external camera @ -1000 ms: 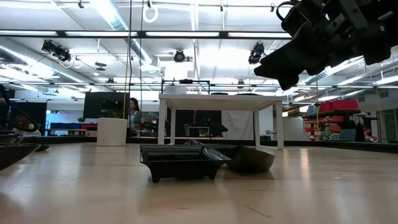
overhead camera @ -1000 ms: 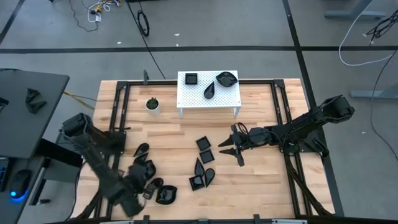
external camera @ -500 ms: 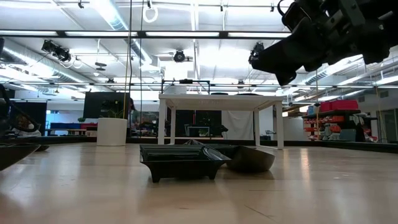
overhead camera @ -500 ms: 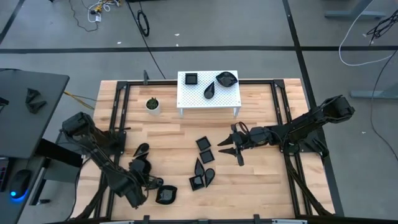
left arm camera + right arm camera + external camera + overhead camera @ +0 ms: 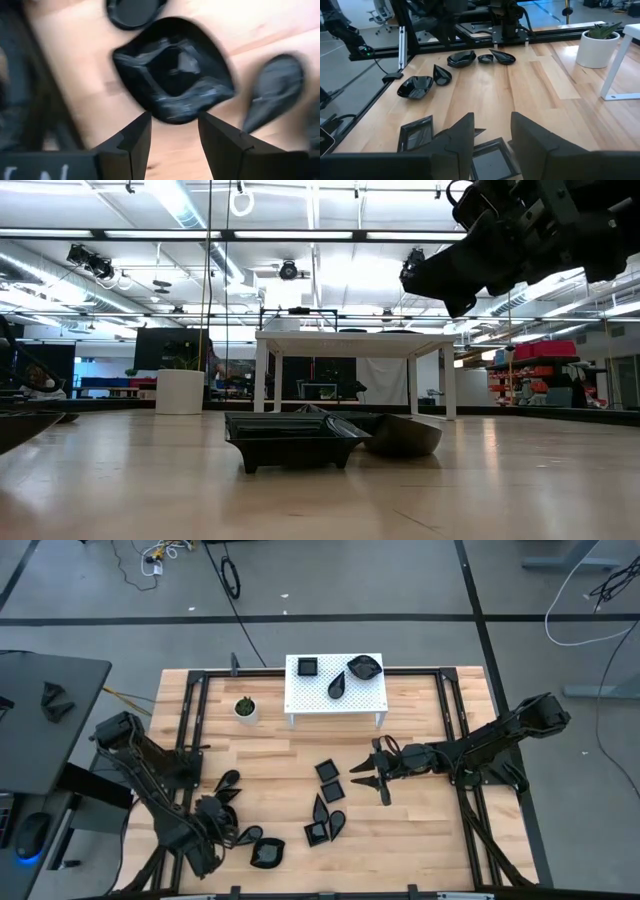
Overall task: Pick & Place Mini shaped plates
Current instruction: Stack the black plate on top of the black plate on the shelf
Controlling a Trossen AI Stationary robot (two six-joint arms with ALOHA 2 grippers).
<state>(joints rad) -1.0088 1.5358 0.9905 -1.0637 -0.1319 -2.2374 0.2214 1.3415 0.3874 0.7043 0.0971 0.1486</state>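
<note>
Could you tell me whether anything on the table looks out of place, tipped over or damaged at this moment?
Nothing stands out. Three mini shaped plates lie flat on the white perforated stand, the rest lie loose on the table, and none looks broken. The left gripper hangs open over a rounded plate; the right gripper hovers mid-table, empty.

A: anyone make out the left wrist view? The dish [image 5: 172, 75] past the fingers is smeared, and the teardrop plate [image 5: 275, 92] beside it is blurred too

B: nope. Low view crops the right gripper [image 5: 450, 280] at the top edge, fingertips a dark blob
</note>
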